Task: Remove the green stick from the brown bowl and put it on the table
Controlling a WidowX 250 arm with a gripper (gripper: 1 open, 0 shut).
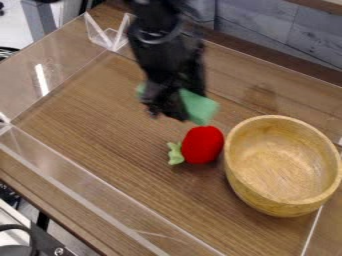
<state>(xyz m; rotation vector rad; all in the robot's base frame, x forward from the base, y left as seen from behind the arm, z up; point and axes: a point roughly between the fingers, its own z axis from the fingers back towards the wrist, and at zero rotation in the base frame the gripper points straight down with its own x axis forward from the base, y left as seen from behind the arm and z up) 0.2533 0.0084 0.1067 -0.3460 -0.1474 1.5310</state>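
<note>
My gripper (pixel 171 106) hangs over the middle of the table (pixel 94 130), shut on the green stick (pixel 198 106). The stick is a flat green bar held crosswise in the fingers, its ends sticking out to both sides, above the wood. The brown bowl (pixel 283 198) stands at the right, light tan and round, with nothing inside it. Gripper and stick are well to the left of the bowl, up and left of the red fruit.
A red ball-shaped fruit with green leaves (pixel 201 146) lies just left of the bowl. Low clear acrylic walls (pixel 80 190) edge the tabletop. A clear triangular stand (pixel 110 35) sits at the back.
</note>
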